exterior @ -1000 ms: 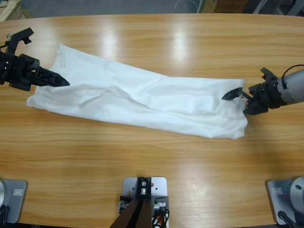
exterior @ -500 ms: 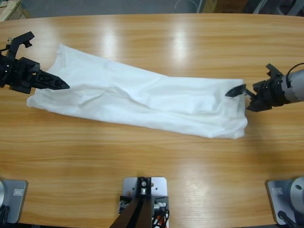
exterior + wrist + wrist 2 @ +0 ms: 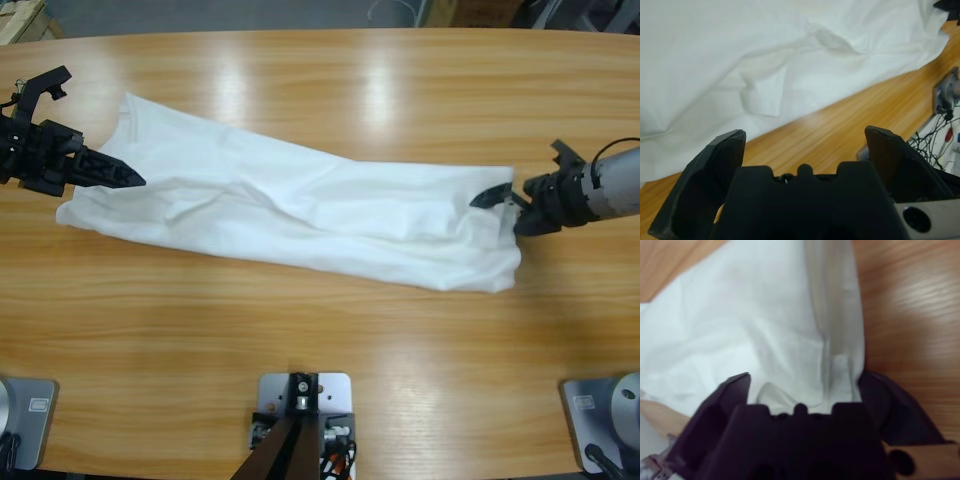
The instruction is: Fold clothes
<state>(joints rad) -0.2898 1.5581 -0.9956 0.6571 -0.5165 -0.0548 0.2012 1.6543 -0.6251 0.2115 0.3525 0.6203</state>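
The clothes are one white T-shirt (image 3: 300, 205), folded into a long band that lies slantwise on the wooden table (image 3: 330, 330) from upper left to right. My left gripper (image 3: 102, 127) is open at the shirt's left end, with both jaws raised clear of the fabric. In the left wrist view the left gripper (image 3: 805, 134) has bare wood between its jaws and the shirt (image 3: 765, 55) just beyond. My right gripper (image 3: 513, 177) is open at the shirt's right end. In the right wrist view the right gripper (image 3: 805, 376) has the shirt's fabric (image 3: 765, 325) between its jaws.
Bare wood runs along the table's near side and its far side (image 3: 400, 80). A box corner (image 3: 20, 20) shows past the table's far left edge. Cables and rig parts (image 3: 945, 115) show at the right of the left wrist view.
The right gripper backed slightly off the shirt's right end, then came back to it. The left gripper shifted a little at first and then held. The shirt lies as before.
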